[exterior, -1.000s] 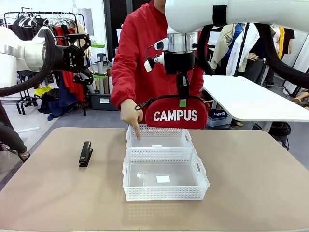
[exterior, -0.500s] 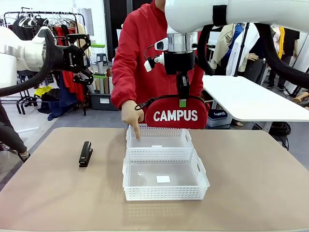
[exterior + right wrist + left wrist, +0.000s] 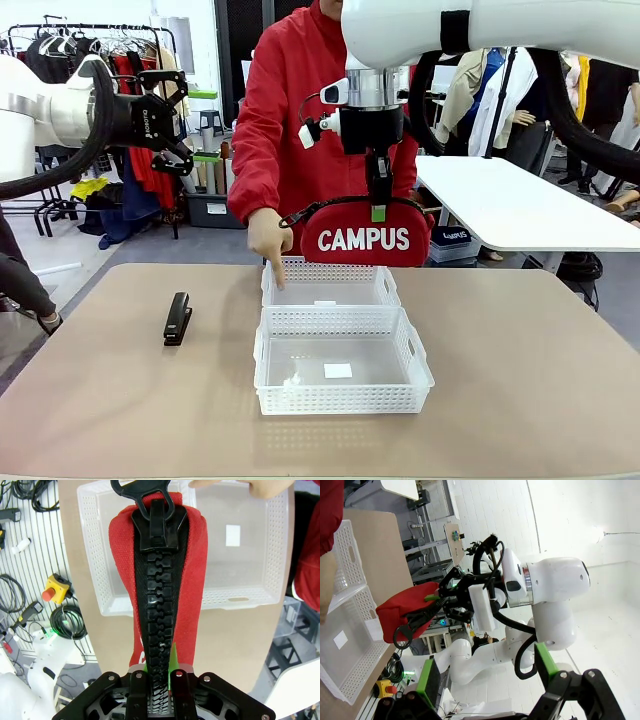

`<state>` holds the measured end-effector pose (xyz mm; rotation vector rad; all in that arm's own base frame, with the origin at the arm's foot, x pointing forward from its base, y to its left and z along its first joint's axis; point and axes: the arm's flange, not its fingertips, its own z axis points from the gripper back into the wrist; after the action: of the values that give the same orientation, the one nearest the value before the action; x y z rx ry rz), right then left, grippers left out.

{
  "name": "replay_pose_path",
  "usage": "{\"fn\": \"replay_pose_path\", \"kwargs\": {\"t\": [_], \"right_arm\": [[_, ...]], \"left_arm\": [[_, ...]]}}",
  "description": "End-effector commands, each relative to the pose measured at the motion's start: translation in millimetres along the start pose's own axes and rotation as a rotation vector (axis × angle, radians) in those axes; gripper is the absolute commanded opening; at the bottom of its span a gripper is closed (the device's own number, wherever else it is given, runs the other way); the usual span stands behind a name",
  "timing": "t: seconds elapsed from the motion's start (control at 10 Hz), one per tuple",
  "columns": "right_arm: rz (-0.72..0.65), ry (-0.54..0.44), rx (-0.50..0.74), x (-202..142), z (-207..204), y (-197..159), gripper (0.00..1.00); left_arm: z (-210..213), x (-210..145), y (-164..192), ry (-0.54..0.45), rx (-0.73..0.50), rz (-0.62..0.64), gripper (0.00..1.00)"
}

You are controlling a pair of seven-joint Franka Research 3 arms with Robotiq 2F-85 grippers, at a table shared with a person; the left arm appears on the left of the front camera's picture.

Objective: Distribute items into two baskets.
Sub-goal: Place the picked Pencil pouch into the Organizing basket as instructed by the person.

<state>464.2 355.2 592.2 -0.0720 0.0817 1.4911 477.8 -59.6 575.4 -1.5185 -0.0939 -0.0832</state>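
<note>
My right gripper [image 3: 378, 206] — clenched on the red soft zippered pouch [image 3: 365, 239], hung straight beneath it — over a white lattice basket [image 3: 345, 273].

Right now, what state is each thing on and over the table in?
Pouch, zipped shut, hanging above the far basket.
Right pincer, shut on the pouch's top edge.
Left pincer, open, held up empty.
Stapler, closed, flat on the table.
Far basket, upright, person's finger pointing into it.
Near basket, upright, no pouch or stapler inside.
</note>
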Motion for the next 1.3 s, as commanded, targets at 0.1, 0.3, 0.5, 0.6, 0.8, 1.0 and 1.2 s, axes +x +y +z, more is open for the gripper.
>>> {"fn": "replay_pose_path", "kwargs": {"t": [0.1,0.3,0.5,0.6,0.8,1.0,1.2], "right_arm": [[0.000,0.000,0.000,0,0,0,0.00],[0.056,-0.050,0.034,1,-13,10,0.00],[0.118,-0.070,0.022,3,-27,14,0.00],[0.146,-0.075,0.010,7,-39,18,0.00],[0.175,-0.127,0.024,13,-59,29,0.00],[0.186,-0.098,0.007,16,-85,41,0.00],[0.189,-0.050,0.003,15,-107,50,0.00]], "left_arm": [[1,0,-2,-0.002,-0.002,-0.003,1.00],[1,0,-2,-0.002,-0.002,-0.003,1.00],[1,0,-2,-0.002,-0.002,-0.003,1.00],[1,0,-2,-0.002,-0.002,-0.003,1.00],[1,0,-2,-0.002,-0.002,-0.003,1.00],[1,0,-2,-0.002,-0.002,-0.003,1.00],[1,0,-2,-0.002,-0.002,-0.003,1.00]]}}
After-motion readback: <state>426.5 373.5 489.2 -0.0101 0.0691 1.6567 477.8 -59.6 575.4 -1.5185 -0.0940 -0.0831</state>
